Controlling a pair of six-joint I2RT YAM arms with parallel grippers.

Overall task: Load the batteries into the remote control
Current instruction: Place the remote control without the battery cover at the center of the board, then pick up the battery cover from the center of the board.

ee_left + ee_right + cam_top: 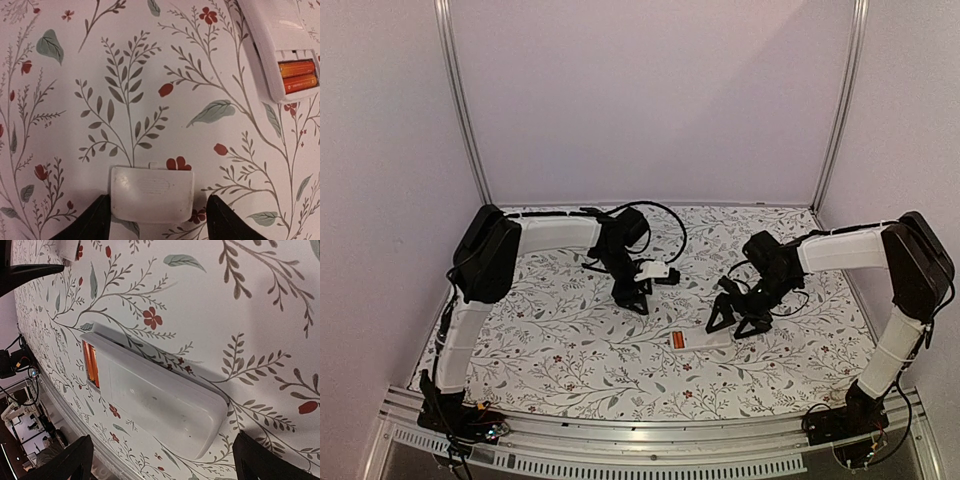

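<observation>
Both batteries are sitting in the bay at the left end of the remote. The remote lies back-up around mid-table, a bit right and towards the near side. So I reckon the job now is the cover, which is flat on the cloth a little farther back and left of the remote.

The left gripper straddles it with jaws released. One finger looks about touching its edge, the other shows a gap, so nothing's pinched yet. The right gripper hangs wide open over the remote's right end, holding nothing.

My take: squeeze the cover square across its sides, low enough that it doesn't skid out. Keep the little tab pointing at the bay, and let the right one pin the remote so it can't slide when the cover goes on
</observation>
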